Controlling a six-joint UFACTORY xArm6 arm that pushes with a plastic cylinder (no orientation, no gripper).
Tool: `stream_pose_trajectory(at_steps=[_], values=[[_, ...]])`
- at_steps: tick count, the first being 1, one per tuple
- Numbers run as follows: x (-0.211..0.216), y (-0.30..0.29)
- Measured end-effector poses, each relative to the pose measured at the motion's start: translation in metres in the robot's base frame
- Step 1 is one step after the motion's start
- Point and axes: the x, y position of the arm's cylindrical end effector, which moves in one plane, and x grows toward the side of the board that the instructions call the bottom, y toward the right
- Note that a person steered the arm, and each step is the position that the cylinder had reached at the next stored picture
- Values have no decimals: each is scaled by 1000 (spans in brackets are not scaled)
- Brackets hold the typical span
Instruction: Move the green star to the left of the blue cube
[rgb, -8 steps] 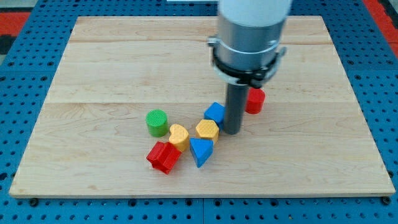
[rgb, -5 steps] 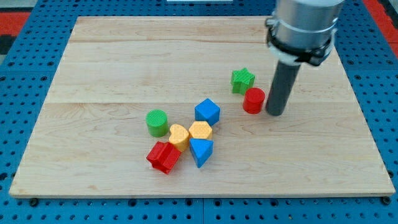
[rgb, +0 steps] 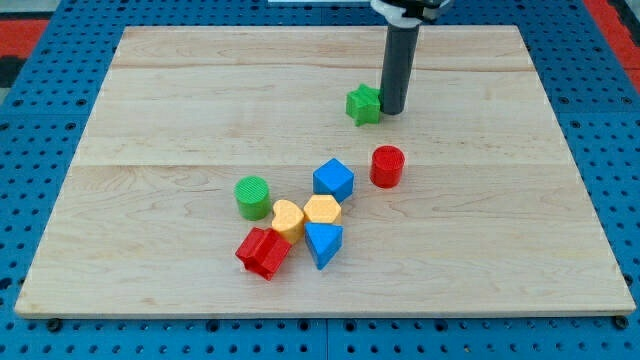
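Note:
The green star (rgb: 364, 104) lies in the upper middle of the wooden board (rgb: 180, 110). My tip (rgb: 393, 109) stands right against the star's right side. The blue cube (rgb: 333, 180) sits lower, near the board's centre, down and to the left of the star. The rod rises out of the view's top.
A red cylinder (rgb: 387, 166) stands right of the blue cube. A green cylinder (rgb: 253, 197), a yellow heart-like block (rgb: 288, 219), a yellow hexagon (rgb: 323, 211), a blue triangle (rgb: 323, 243) and a red block (rgb: 263, 252) cluster below and left of the cube.
My tip moved from beside the blue cube, right past the red cylinder, then up to the star's right side. The green star shifted up and left; the red cylinder shifted down and left.

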Motion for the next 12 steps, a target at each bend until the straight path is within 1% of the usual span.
stream_pose_trajectory(at_steps=[1,2,3,4,5,6,7,8,9,10,11,12], values=[[-19,-30],[1,-60],[21,-60],[32,-76],[42,-118],[31,-157],[31,-167],[47,-121],[71,-106],[55,-126],[26,-148],[43,-174]])
